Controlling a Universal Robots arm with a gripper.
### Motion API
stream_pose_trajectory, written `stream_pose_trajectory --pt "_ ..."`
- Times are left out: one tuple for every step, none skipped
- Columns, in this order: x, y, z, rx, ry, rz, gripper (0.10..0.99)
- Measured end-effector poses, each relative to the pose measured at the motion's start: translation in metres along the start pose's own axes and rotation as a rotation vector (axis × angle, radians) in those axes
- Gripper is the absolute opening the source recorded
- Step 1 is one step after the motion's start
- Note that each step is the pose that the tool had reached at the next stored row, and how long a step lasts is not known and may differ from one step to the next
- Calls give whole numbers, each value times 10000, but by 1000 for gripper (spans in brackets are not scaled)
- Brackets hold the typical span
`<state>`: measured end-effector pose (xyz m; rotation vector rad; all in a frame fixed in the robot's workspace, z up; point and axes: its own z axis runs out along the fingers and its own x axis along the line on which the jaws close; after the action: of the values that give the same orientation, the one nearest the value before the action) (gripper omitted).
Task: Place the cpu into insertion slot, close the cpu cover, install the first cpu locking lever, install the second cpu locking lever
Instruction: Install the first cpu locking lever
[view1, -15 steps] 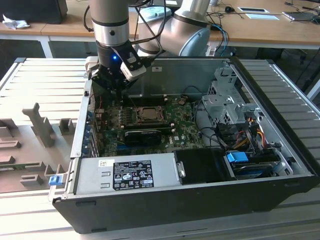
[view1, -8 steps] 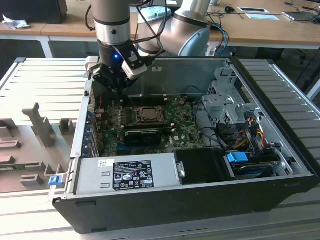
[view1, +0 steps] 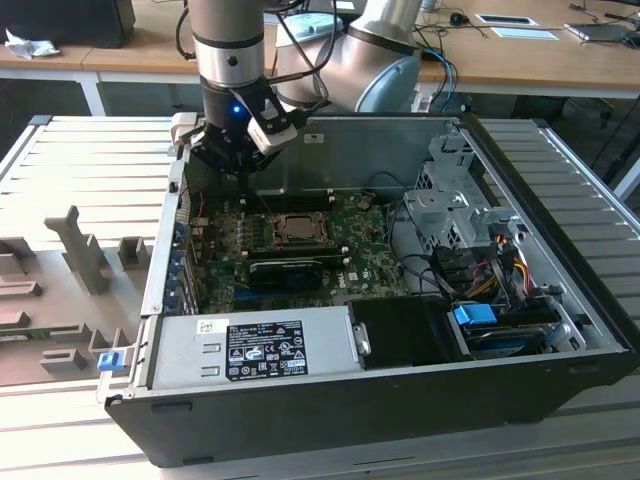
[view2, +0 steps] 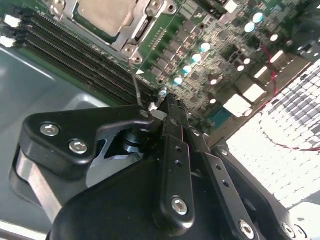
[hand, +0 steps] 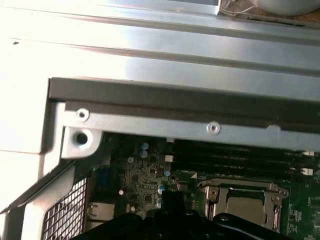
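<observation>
In the exterior view, the arm reached down into an open computer case (view1: 380, 150) standing on the slatted bench (view1: 90, 150). The hand (view1: 243, 185) hung low over the corner of the board at the exterior view's left. The cpu (view1: 297, 228) lay flat in the insertion slot (view1: 270, 231), near the hand but apart from it, toward the exterior view's right. A long black card (view1: 285, 270) sat just beside the slot on the nearer side.

In the second wrist view, the hand (view2: 161, 102) looked pressed together at its tips. A thin wire locking lever (view2: 135, 82) ran from the socket's corner to those tips. It could not be told whether the wire was pinched or merely touching. The cpu (view2: 106, 15) showed its dull metal top through the window of the cpu cover (view2: 142, 30), which appeared to lie down over it. The memory slots (view2: 65, 47) ran between socket and hand.

In the first wrist view, the hand (hand: 172, 197) was a dark mass close beside the cpu (hand: 243, 206) and its cover (hand: 272, 200), below the case's metal wall (hand: 175, 55).

The likeliest trouble seemed a slip. The wire was thin and the contact slight, so the lever could spring free of the tips. Its tail, or the tips themselves, might then scrape the small parts crowded near the socket. A lever not hooked home would leave the cover unclamped.
</observation>
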<state>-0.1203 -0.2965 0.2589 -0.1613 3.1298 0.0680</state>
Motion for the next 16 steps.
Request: stream_pose_trajectory --pt "-17 15 3 0 1 -2 106" --pt "-34 19 5 -1 1 -3 106" --pt "-64 17 6 0 0 0 106" --pt "-85 15 6 0 0 1 106" --pt "-109 13 6 0 1 1 106" --pt "-146 9 7 0 0 1 106" --pt "-170 7 7 0 0 -1 106" --pt "-189 4 7 0 1 -1 106" --pt "-202 3 8 0 2 0 106" --pt "-210 2 9 0 1 0 106" --pt "-223 1 10 0 1 0 106" --pt "-231 0 10 1 1 0 106" --pt "-241 -1 11 3 0 1 106" --pt "-263 -3 13 6 1 0 106" --pt "-287 -6 15 6 1 -1 106" --pt "-306 -8 17 6 1 -1 106"
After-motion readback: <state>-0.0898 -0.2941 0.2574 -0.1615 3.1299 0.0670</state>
